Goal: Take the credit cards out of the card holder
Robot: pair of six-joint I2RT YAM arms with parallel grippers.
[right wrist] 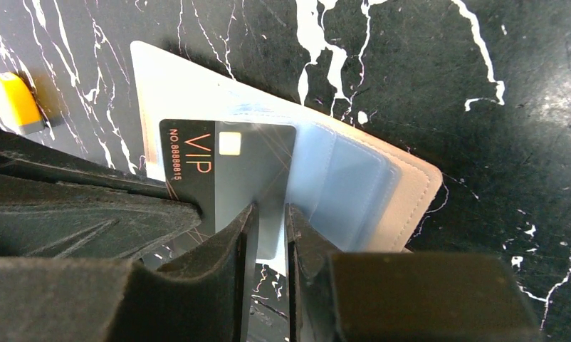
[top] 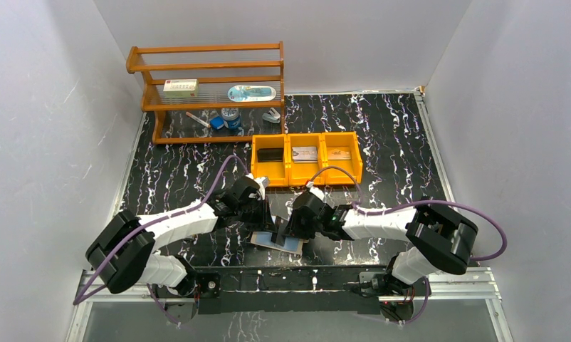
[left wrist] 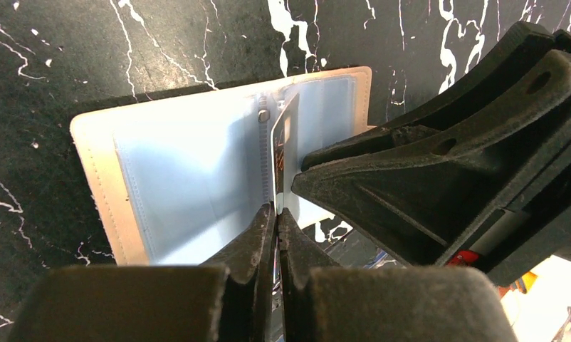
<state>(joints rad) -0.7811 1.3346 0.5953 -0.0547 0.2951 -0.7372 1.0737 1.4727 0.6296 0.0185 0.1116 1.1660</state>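
While sliding that black VIP card [right wrist: 204,171] free, go slow and pull dead straight along the pocket, not up or sideways. Got the holder [top: 283,246] lying open and flat on the table [top: 396,142] at the near edge, right between both arms, with the card propped up on edge over its middle, one end bare, the other end apparently tucked under clear plastic. Got the left gripper [left wrist: 276,212] pinched completely shut on the bare lower edge, so treat that one as the pulling side. Seeing the right gripper [right wrist: 270,214] with only a narrow gap between its jaws, tips up against the sleeved end; can't tell about any real pinch there, so don't count on one. Best bet, judging from this: use the right to pin the sleeves [right wrist: 339,185] or holder down, otherwise expect the whole light thing to lift and drag along with the card. Avoid squeezing plastic and card together on that side, just locks everything in place. Watch for slip on the left too: thin glossy plastic, tiny bite. Once clear, carry over to the orange tray [top: 307,178] farther back, already holding other cards [top: 304,154], one per bin, and get low over a bin before letting go.
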